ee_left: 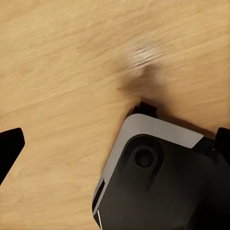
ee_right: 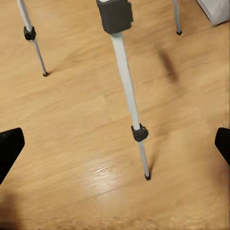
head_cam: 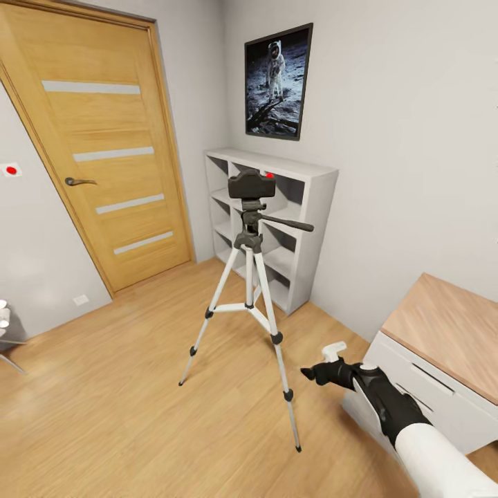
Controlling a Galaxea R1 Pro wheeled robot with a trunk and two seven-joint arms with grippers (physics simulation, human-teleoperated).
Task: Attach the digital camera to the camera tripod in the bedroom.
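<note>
The camera [head_cam: 252,185] sat atop the tripod [head_cam: 250,290] by the shelf [head_cam: 304,207]; the right gripper [head_cam: 319,373], jaws spread and empty, should withdraw clear of the legs; left gripper's [ee_left: 115,143] fingers apart.

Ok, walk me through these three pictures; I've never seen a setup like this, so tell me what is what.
These are simulator renders from a wheeled two-armed robot. The big picture comes from its head camera, looking down into a bedroom. The digital camera sits on top of the camera tripod, which stands on the wood floor before a white shelf. The white-and-black arm at lower right ends in the right gripper, near a desk.

The other two pictures come from cameras near each gripper. The right one looks down at the tripod's legs; its dark fingertips stand wide apart, holding nothing. The left one sees floor and part of the robot's own body.
</note>
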